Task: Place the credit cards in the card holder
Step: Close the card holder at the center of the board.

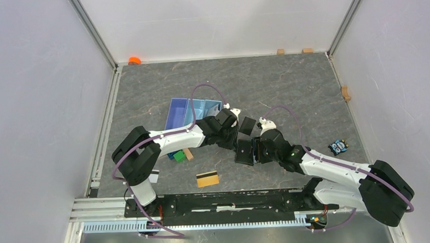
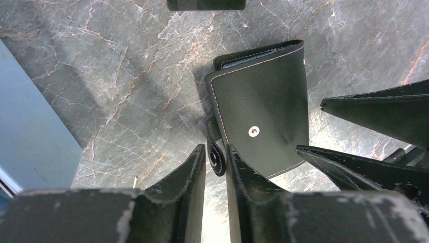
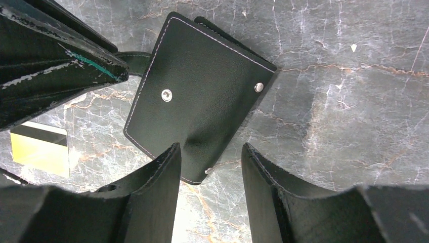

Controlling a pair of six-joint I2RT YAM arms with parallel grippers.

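Note:
The black card holder (image 1: 248, 125) (image 2: 263, 101) (image 3: 202, 96) is folded shut in the middle of the table. My left gripper (image 1: 238, 131) (image 2: 216, 152) is slightly open around its snap tab (image 2: 217, 158). My right gripper (image 1: 247, 147) (image 3: 210, 149) stands open, and one corner of the holder reaches between its fingers without being clamped. A gold credit card (image 1: 207, 179) (image 3: 40, 147) lies flat near the front edge. A white credit card (image 1: 154, 177) pokes out by the left arm's base. A dark flat card (image 2: 206, 4) shows at the top edge of the left wrist view.
A light blue tray (image 1: 186, 112) (image 2: 30, 131) stands behind the left arm. Green and blue bricks (image 1: 177, 155) and a tan wooden block (image 1: 188, 154) lie under that arm. A small blue toy (image 1: 338, 147) lies at the right. White walls enclose the table.

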